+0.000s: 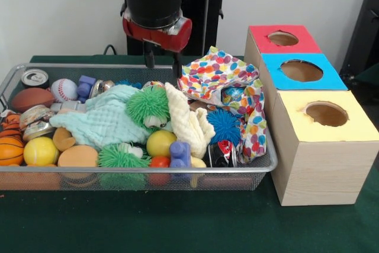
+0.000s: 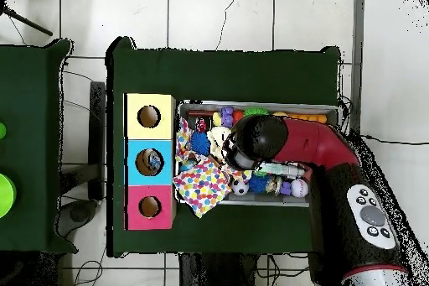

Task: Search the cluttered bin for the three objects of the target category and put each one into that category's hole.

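Your gripper [image 1: 163,63] hangs above the middle of the bin [image 1: 136,170], its two thin fingers apart and holding nothing.

Directly below and just in front of it lies a heap of soft things: a pale green cloth [image 1: 103,122], a fuzzy green ball [image 1: 148,106] and a cream cloth [image 1: 186,119]. To one side of it, toward the boxes, a polka-dot cloth [image 1: 222,81] is draped over the bin's end, with a blue spiky ball [image 1: 225,125] beneath its edge. A clear plastic bottle is in sight in the overhead view, just past the gripper on the side away from the boxes; any other bottles are probably buried under these cloths. Something blue shows inside the blue box's hole [image 2: 149,162] in the overhead view, but you cannot tell what it is.

The risks from here:
- Descending straight down would likely catch cloth or the fuzzy ball, not a bottle.
- A lifted cloth could drag balls over the rim.
- Shiny cans [image 1: 34,77] at the far end from the boxes could be mistaken for targets.
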### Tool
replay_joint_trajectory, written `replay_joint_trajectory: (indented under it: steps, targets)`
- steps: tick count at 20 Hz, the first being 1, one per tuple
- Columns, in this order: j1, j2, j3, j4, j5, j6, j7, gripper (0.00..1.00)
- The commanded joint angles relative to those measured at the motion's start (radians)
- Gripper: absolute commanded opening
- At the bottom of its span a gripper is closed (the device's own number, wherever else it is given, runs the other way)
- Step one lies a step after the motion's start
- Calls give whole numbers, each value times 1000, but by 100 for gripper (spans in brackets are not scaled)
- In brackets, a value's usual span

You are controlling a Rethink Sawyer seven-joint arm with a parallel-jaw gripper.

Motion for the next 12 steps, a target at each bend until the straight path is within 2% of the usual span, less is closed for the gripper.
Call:
replay_joint_trajectory:
  steps: [1,12]
  targets:
    - [-33,70,49,-61,-43,-26,-116,100]
    - [-135,129,85,-103,-70,-47,-225,100]
